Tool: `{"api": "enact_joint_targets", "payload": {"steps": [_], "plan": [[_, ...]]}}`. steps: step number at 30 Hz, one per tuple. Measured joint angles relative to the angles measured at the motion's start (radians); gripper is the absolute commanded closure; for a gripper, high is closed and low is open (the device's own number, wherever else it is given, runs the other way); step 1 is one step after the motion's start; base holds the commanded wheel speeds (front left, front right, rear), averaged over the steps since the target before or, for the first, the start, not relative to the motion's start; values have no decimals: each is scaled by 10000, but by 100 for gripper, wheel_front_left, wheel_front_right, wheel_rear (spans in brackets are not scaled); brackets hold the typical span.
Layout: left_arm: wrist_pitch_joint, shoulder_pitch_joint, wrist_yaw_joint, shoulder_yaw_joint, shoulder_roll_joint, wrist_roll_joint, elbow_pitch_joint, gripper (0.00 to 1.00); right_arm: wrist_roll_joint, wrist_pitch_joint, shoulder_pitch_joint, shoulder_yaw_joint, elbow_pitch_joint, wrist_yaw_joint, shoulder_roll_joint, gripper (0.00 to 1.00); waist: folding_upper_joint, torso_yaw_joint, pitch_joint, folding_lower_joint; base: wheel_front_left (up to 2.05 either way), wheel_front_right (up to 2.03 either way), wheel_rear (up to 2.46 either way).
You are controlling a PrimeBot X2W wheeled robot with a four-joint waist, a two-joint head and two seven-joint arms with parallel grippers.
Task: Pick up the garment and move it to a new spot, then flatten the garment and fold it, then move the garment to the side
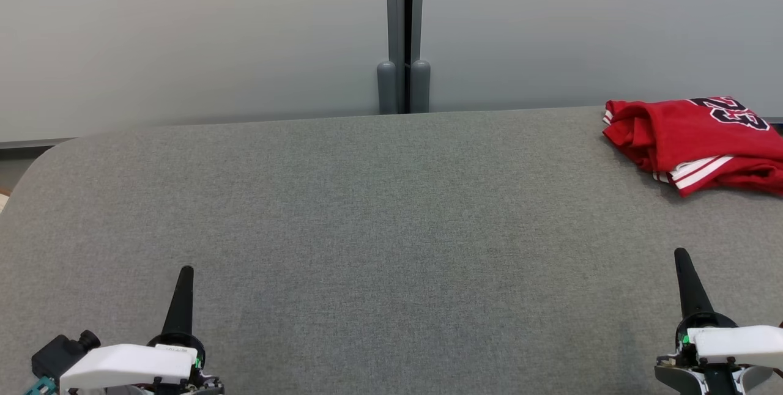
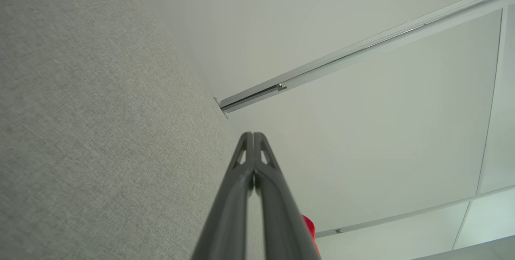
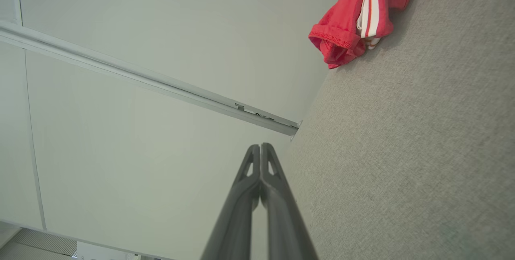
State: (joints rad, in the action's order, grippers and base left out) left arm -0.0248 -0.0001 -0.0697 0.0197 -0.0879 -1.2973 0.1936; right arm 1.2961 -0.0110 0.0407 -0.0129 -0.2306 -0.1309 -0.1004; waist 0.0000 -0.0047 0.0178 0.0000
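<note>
- The garment [image 1: 691, 138], a red jersey with white striped trim and a dark number on it, lies at the far right of the grey padded table [image 1: 391, 211]. It is close to the back edge and runs off the right side of the head view.
- It sits as a compact, layered bundle rather than spread flat. I'd judge it roughly folded and set aside, though I can't rule out a loose heap waiting to be picked up.
- The right gripper [image 1: 683, 265] is the nearer one. It is raised over the table's near edge, well apart from the cloth, with its two dark fingers pressed together and nothing between them.
- The left gripper [image 1: 185, 276] mirrors it at the near left, fingers likewise closed tip to tip and empty, far from the jersey.
- Both point toward the pale wall panels [image 1: 183, 34]. This looks like a parked pose, keeping the arms off the broad middle of the table, probably as room for spreading and folding.
- If the jersey needs handling, the right arm has the shorter reach. Because the bundle is so near the back edge, a push could send it off.
</note>
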Motion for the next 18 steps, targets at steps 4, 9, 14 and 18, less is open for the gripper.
{"api": "enact_joint_targets", "payload": {"steps": [4,9,14,18], "plan": [[111,-103,-56,-69,0,-330,44,100,343,100,26,-59,-19,0,31,100,0,4,-18,0,0,0,0],[219,-240,-130,-169,-2,-792,117,100,771,213,137,-130,-36,0,61,100,0,9,-40,0,0,0,0],[336,-314,-190,-257,0,-1227,171,100,1164,307,212,-205,-48,0,94,100,0,14,-62,0,0,0,0],[437,-470,-265,-353,2,-1590,221,100,1557,433,268,-295,-65,0,121,100,0,19,-84,0,0,0,0]]}}
